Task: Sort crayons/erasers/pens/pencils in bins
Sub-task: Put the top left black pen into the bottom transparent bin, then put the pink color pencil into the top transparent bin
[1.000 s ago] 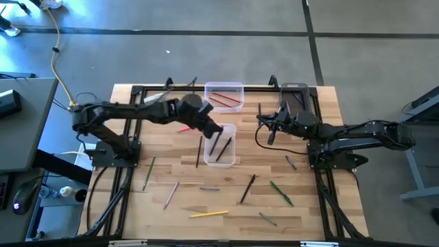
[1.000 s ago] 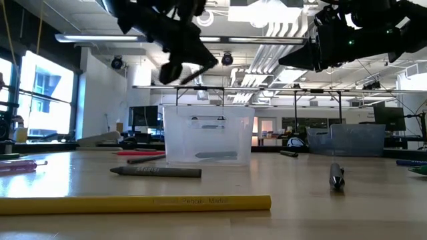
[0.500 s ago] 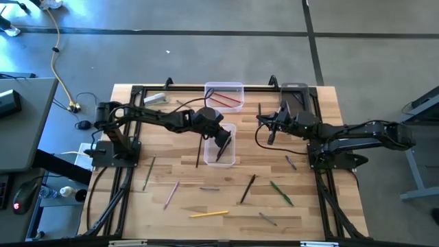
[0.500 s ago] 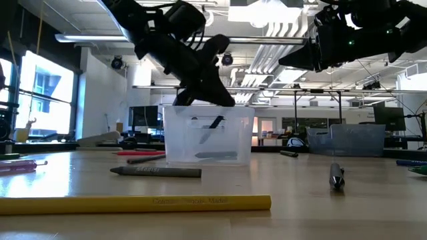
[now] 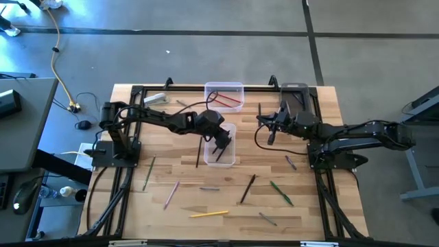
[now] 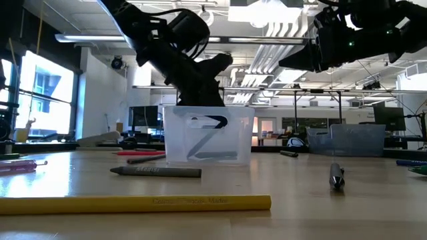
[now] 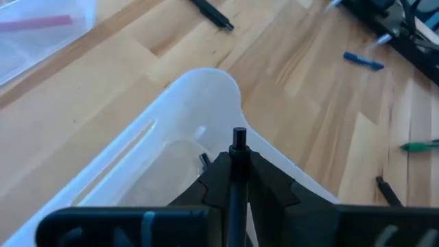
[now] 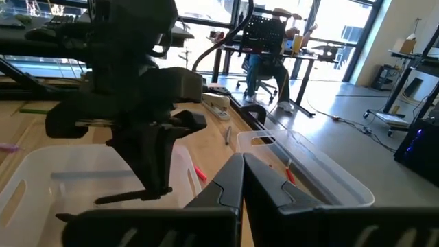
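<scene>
A clear bin [image 5: 221, 145] stands at mid-table and holds a few dark pens. My left gripper [image 5: 221, 139] is just above its rim [image 6: 207, 108], shut on a dark pen [image 7: 237, 147]; it also shows in the right wrist view [image 8: 154, 161]. A second clear bin [image 5: 225, 95] with red crayons stands behind it, and a smoky dark grey bin [image 5: 295, 96] stands at the far right. My right gripper [image 5: 269, 132] is shut and empty, above the table to the right of the middle bin. My left gripper pinches the dark pen between its two fingers; one pen end [image 7: 238, 134] sticks out past the fingertips. The fingers come from above, slanting down from the table's left. The pen is lifted, and its lower part [image 6: 208, 122] shows through the bin's clear wall.
Loose pencils, pens and crayons lie on the near half of the table: a yellow pencil [image 5: 208, 214], green ones [image 5: 281, 193] [image 5: 147, 172], a pink one [image 5: 171, 194] and a dark one [image 5: 247, 189]. A dark pencil [image 5: 199, 151] lies just left of the middle bin.
My left gripper has moved toward the table's right and near edge and come down onto the middle bin, still shut on the pen. The pen, held above the rim before, now reaches down inside the bin.
</scene>
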